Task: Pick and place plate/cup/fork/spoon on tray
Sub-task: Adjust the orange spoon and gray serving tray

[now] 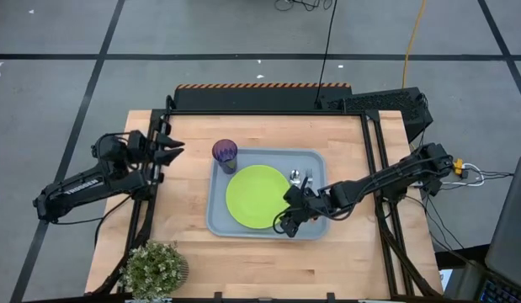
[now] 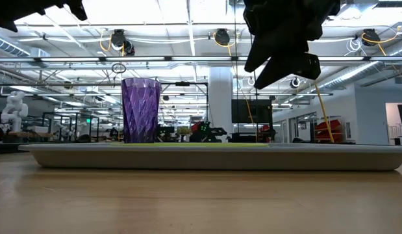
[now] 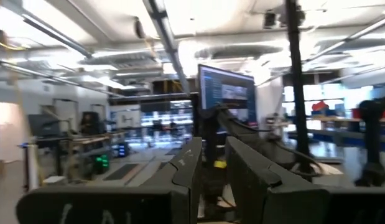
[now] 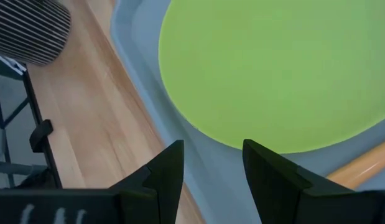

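Plate [image 1: 258,196] sits flat in the tray [image 1: 216,220], cup [image 1: 225,155] upright in its far left corner, fork [image 1: 307,178] and spoon [image 1: 295,178] lying beside the plate's right edge. My right gripper [image 1: 287,221] hovers over the tray's near right corner, jaws spread, holding nothing. Left gripper [image 1: 173,147] waits raised off the tray's left, jaws slightly parted, empty. I see writing on my left arm.

Dark left hand [image 1: 174,150] parked at table's left edge, fingers narrowly parted, dark right hand [image 1: 287,220] lowered mid-table, fingers apart, empty.
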Robot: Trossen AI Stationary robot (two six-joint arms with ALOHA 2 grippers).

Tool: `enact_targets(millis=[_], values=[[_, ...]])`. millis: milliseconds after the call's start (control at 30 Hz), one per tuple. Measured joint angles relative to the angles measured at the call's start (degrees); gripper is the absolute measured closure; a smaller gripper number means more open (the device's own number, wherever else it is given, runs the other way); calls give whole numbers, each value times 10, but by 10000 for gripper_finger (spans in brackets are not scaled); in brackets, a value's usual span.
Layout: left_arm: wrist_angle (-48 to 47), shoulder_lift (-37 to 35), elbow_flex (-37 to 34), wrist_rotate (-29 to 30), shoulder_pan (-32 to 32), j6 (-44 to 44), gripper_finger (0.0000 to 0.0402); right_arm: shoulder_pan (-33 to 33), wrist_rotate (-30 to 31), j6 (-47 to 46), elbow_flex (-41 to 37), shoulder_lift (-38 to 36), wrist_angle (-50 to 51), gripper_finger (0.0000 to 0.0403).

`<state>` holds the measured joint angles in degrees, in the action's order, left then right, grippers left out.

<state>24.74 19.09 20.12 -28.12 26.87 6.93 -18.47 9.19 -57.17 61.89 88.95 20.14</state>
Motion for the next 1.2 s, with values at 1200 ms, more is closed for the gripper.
enact_targets(millis=[1200], values=[[-23, 0, 0, 92, 0, -50, 325, -16, 16, 71, 6, 0, -46, 248]])
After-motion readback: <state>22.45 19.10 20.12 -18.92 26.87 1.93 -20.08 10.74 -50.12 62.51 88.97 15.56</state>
